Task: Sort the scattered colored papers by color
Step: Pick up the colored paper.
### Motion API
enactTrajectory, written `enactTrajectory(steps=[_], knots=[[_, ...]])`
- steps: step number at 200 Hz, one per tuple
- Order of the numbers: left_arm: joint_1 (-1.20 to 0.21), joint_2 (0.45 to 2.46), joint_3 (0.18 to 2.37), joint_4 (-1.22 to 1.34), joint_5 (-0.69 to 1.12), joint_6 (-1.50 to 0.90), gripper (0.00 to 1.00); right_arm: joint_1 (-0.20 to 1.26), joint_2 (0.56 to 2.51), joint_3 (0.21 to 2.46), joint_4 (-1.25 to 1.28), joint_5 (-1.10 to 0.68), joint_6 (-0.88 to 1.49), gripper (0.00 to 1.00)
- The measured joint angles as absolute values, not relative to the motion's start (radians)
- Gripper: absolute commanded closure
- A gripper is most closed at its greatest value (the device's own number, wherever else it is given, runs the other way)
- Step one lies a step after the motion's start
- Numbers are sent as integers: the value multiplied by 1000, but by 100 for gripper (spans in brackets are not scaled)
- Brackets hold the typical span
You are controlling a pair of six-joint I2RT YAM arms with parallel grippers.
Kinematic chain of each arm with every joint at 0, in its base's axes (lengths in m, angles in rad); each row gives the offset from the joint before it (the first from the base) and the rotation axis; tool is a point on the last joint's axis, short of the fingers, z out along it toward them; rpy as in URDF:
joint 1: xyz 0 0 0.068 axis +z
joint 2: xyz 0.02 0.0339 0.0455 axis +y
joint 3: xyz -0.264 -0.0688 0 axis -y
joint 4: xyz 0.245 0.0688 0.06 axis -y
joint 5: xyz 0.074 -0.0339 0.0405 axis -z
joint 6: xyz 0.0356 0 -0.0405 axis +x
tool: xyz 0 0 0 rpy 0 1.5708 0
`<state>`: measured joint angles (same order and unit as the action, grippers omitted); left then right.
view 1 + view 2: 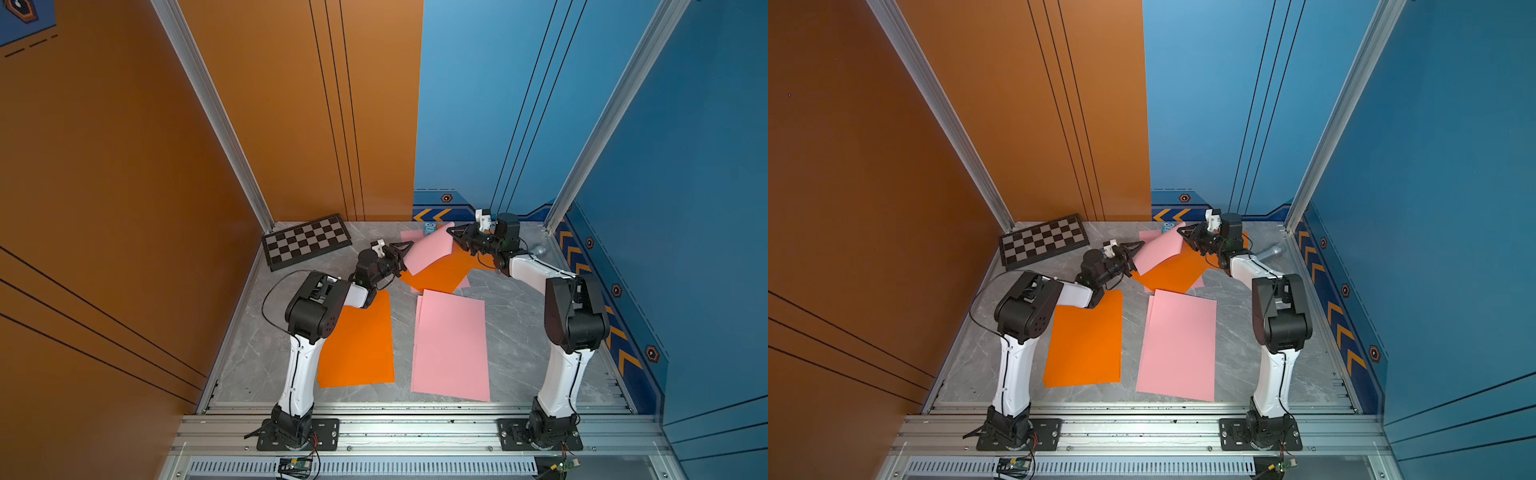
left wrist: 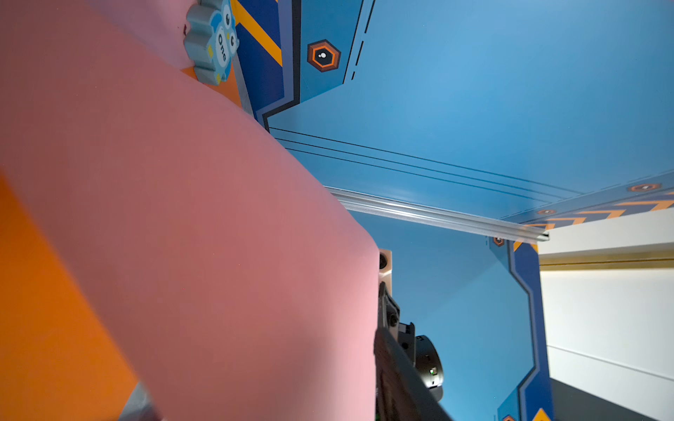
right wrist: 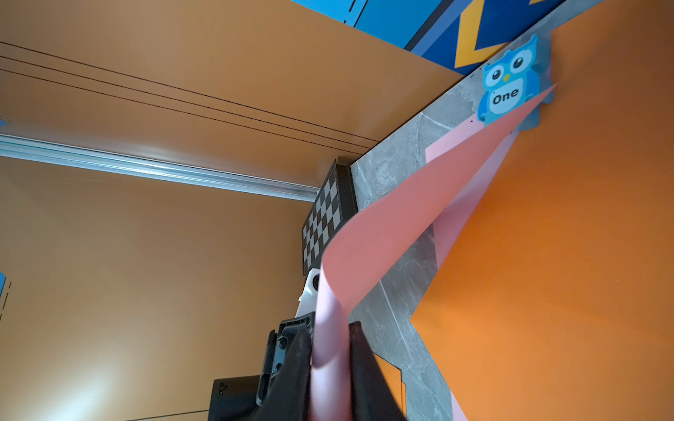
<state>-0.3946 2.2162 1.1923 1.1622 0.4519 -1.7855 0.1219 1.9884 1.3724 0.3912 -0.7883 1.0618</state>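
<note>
Here, a grey marble-patterned tabletop [image 1: 515,332] fills a booth whose wall is orange [image 1: 124,166] behind the left claw [image 1: 405,257] and blue [image 1: 478,104] behind the right claw [image 1: 455,237], with aluminium posts [image 1: 216,112] at the corners. A black-and-grey chessboard [image 1: 306,241] lies beyond the left claw, in the far corner by the orange wall. A blue owl block [image 3: 507,84] marked "One" stands past both claws at the back wall.

Both arms rise from the front rail, bend at the elbow and reach forward and inward, so the claws point at each other. Between them arches a lifted pink sheet [image 1: 428,251]. The right claw is clamped on one end of it, and the right wrist view shows paper pinched between the fingers [image 3: 295,364]. The left claw's jaws stand apart at the opposite edge; whether they touch the paper I cannot tell. Beneath the arch an orange sheet [image 1: 440,274] lies flat, with pink paper peeking from under it. Back toward the arm bases, a second orange sheet [image 1: 361,345] lies partly under the left forearm, and a pink pile [image 1: 451,345] lies beside it, apart.
</note>
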Motion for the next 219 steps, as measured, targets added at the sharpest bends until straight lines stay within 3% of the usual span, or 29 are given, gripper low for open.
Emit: enactTrajectory(steps=[26, 50, 69, 81, 101, 148, 189, 219], knots=[[-389, 2216, 1190, 1163, 466, -1779, 76, 119, 1983, 1365, 379, -788, 1050, 78], [-384, 2216, 1187, 1159, 482, -1779, 91, 115, 1980, 1364, 368, -788, 1042, 77], [-379, 2211, 1187, 1142, 505, -1768, 100, 112, 1980, 1364, 353, -788, 1028, 63], [-378, 2197, 1188, 1106, 528, -1752, 100, 108, 1980, 1364, 332, -788, 1010, 55], [-375, 2152, 1204, 991, 575, -1685, 100, 96, 1965, 1360, 262, -780, 968, 50], [-385, 2022, 1366, 553, 682, -1381, 100, 23, 1857, 1360, -46, -641, 780, 32], [-455, 2001, 1704, -50, 678, -963, 100, -91, 1766, 1293, -188, -532, 706, 29], [-545, 1997, 1904, -321, 675, -751, 100, -147, 1718, 1227, -242, -492, 690, 28]])
